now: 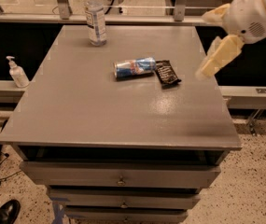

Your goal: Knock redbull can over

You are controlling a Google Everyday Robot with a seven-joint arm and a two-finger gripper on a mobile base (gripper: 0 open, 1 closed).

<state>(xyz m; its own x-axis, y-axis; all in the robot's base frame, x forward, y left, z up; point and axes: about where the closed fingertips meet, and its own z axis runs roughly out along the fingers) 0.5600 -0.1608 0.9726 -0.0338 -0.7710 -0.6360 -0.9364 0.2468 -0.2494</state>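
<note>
**Item 1, redbull can.** It lies on its side near the middle of the grey table, with its long axis running roughly left to right. Its right end sits just beside the black snack wrapper; you cannot tell whether the two touch. With the can lying flat like this, you may judge the knock-over as done.

**Item 2, hazards.**
- A can on its side is free to roll. Any further brush from you could send it toward the front edge and off the table.
- The wrapper lies between the can and the arm. A low pass back in from the right would probably catch the wrapper first and shove it into the can.
- The water bottle stands upright at the far edge, well apart from the can. A wide swing across the back of the table could topple it, which is not wanted.

**Item 3, gripper.** It hangs in the air over the table's right edge, to the right of the wrapper and well apart from the can.
- Contents: nothing seen in it.
- Contact: none with the can, the wrapper or the table top.
- Opening: it is spread fully open.
</note>
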